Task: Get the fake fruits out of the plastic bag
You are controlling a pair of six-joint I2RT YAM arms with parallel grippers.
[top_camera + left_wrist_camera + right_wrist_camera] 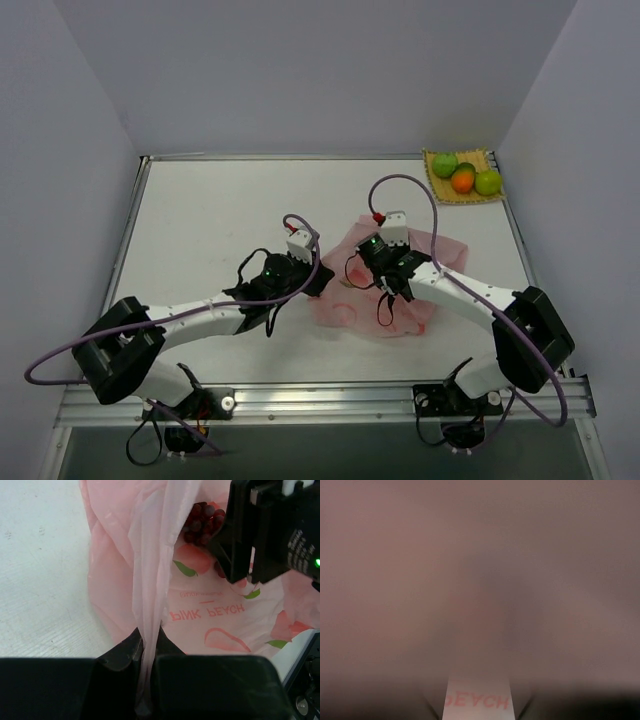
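Left pincer [147,655] clamped on plastic bag [210,615], right pincer [392,280] seemingly inside, partly open

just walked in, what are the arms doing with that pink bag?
The left gripper is shut on a fold of the plastic bag at mid-table. The right gripper is down in the bag's folds, close to the grape bunch that shows inside. Plastic blurs the right wrist view, but its jaws are partly open. An orange and three green fruits sit on the yellow mat in the far right corner.
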